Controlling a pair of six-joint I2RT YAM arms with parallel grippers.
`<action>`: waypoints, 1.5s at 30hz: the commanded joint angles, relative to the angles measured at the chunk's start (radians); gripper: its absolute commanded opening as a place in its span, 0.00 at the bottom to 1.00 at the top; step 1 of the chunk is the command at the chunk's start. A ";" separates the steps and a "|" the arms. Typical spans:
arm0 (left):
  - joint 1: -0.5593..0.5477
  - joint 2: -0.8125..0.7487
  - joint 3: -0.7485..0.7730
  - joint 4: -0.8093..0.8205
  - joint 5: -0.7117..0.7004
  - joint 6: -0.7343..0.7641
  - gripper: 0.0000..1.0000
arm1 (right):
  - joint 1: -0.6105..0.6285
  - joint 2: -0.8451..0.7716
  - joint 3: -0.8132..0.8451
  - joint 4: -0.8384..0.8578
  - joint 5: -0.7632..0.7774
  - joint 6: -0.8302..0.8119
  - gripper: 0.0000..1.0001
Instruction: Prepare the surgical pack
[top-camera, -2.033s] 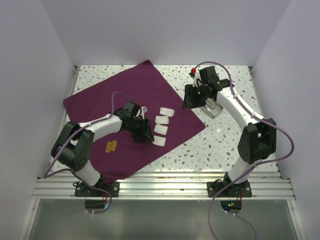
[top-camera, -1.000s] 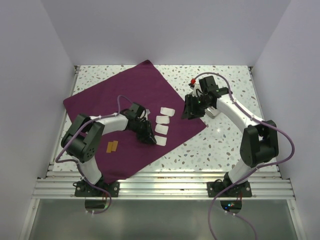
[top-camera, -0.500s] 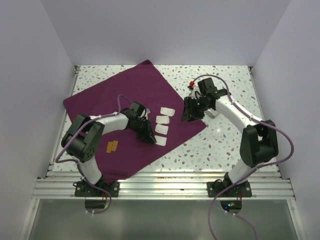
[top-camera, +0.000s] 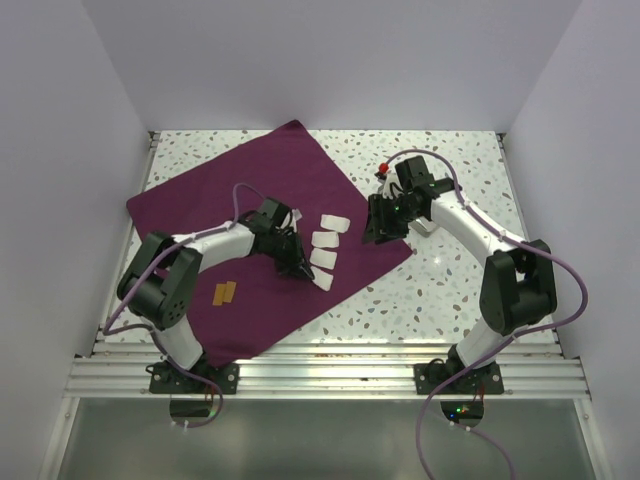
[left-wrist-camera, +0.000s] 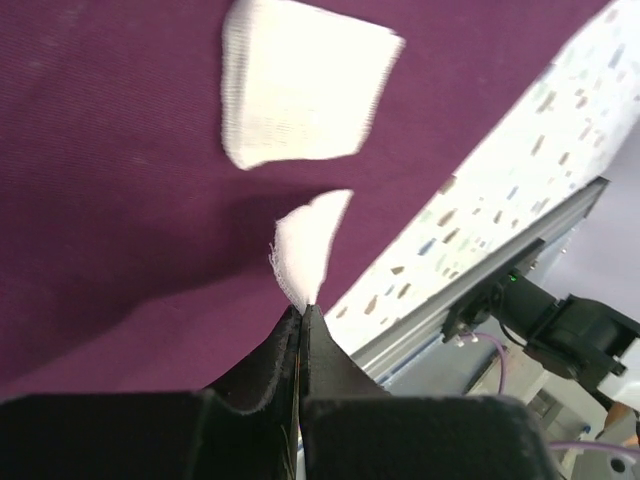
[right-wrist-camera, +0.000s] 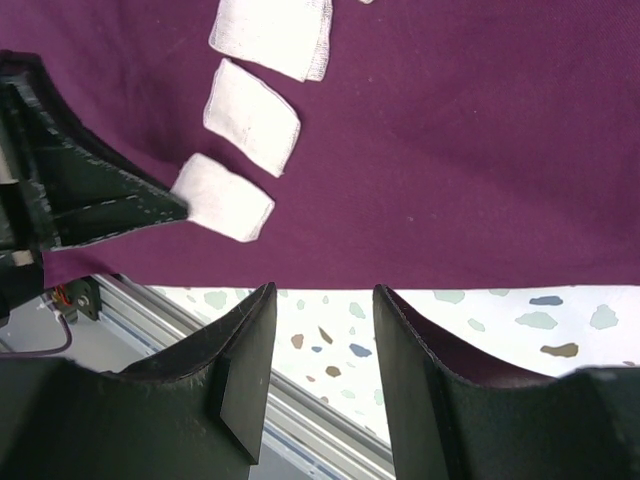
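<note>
The surgical pack (top-camera: 250, 200) is a large purple cloth lying flat on the speckled table, also seen in the left wrist view (left-wrist-camera: 120, 200) and the right wrist view (right-wrist-camera: 450, 150). My left gripper (top-camera: 303, 272) (left-wrist-camera: 302, 308) is shut on the corner of the nearest white gauze pad (left-wrist-camera: 310, 240) (top-camera: 322, 281) (right-wrist-camera: 222, 197), which is lifted a little off the cloth. Other white pads (top-camera: 324, 240) (left-wrist-camera: 300, 85) (right-wrist-camera: 252, 116) lie in a row on the cloth. My right gripper (top-camera: 378, 225) (right-wrist-camera: 325, 292) hangs open over the cloth's right edge, holding nothing.
A small orange tag (top-camera: 222, 293) lies on the cloth near the left arm. A red-tipped item (top-camera: 386, 165) is part of the right arm's wrist. A grey metal tray (top-camera: 430, 225) is mostly hidden by the right arm. The aluminium rail (top-camera: 320, 375) runs along the near edge.
My left gripper has closed onto the corner of the nearest gauze pad. The right arm has hardly moved.
</note>
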 joint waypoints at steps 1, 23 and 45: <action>-0.004 -0.072 0.039 0.028 0.057 -0.001 0.00 | 0.004 -0.048 -0.017 0.015 -0.021 -0.008 0.47; 0.066 0.120 0.251 0.073 0.102 -0.020 0.00 | 0.004 -0.040 -0.020 -0.004 -0.007 -0.023 0.47; 0.079 0.108 0.136 0.187 0.142 -0.093 0.00 | 0.002 -0.030 -0.031 0.010 -0.012 -0.020 0.47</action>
